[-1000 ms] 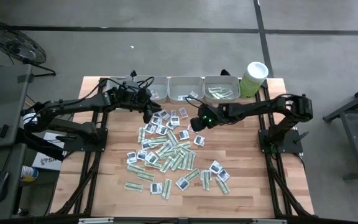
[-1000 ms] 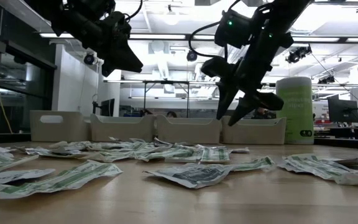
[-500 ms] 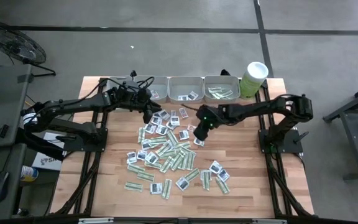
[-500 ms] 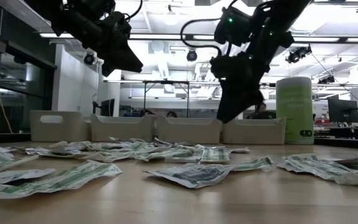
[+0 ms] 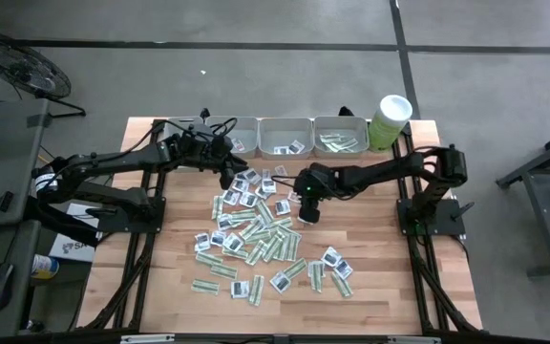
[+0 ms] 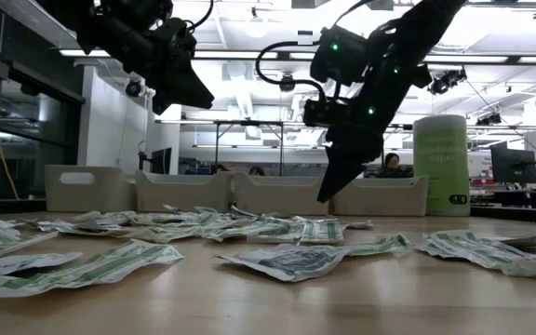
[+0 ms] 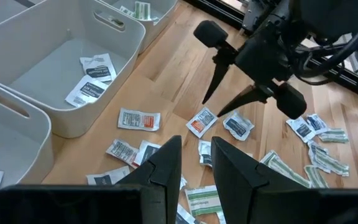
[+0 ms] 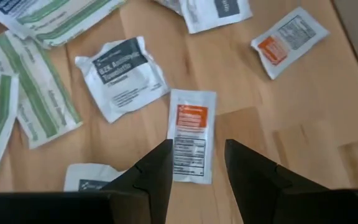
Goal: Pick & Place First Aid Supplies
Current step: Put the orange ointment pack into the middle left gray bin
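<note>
Many first aid supplies lie flat and scattered on the wooden table: narrow green-white strips and squarish white sachets. My right gripper hangs open just above the pile's far right part, pointing steeply down. A white sachet with an orange mark lies on the wood under its fingers, untouched. In the left wrist view the right gripper shows its spread fingers above that sachet. My left gripper waits open and empty higher up, over the pile's far left part.
Grey trays line the far edge, some holding a few sachets. A pale green tub with a white lid stands at their right end. Bare wood shows along the table's near edge. A person sits in the room behind.
My right gripper has rolled about its own axis by a good part of a quarter turn and come down toward the sachets, shifting slightly toward the table's near edge. The sachets lie as before.
</note>
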`<action>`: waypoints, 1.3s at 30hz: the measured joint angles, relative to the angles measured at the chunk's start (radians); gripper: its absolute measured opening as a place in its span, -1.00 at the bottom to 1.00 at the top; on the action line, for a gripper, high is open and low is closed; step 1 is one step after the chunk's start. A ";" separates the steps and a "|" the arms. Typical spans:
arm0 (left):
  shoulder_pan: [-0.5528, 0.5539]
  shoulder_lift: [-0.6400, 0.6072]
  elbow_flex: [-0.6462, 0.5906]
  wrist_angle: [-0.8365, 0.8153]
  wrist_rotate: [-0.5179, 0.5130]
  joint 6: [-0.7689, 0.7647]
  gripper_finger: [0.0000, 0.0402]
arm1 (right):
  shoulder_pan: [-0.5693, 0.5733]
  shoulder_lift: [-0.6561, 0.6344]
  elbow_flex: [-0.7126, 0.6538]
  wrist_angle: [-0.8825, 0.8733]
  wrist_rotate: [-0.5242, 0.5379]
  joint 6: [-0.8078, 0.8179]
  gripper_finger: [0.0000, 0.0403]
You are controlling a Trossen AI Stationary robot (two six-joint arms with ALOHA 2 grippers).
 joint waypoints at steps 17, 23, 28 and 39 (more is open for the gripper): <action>0.000 0.000 0.000 -0.001 -0.008 0.000 -0.57 | -0.001 0.029 0.000 -0.034 -0.005 -0.088 -0.31; 0.000 0.000 0.000 -0.002 -0.013 0.000 -0.57 | -0.001 0.066 0.001 -0.032 0.003 -0.061 -0.31; 0.000 0.000 0.000 -0.002 -0.013 0.000 -0.57 | -0.003 0.070 0.003 -0.039 -0.011 -0.042 -0.31; 0.000 0.000 0.000 -0.003 -0.015 0.000 -0.57 | -0.030 0.101 0.005 -0.070 -0.102 0.016 -0.68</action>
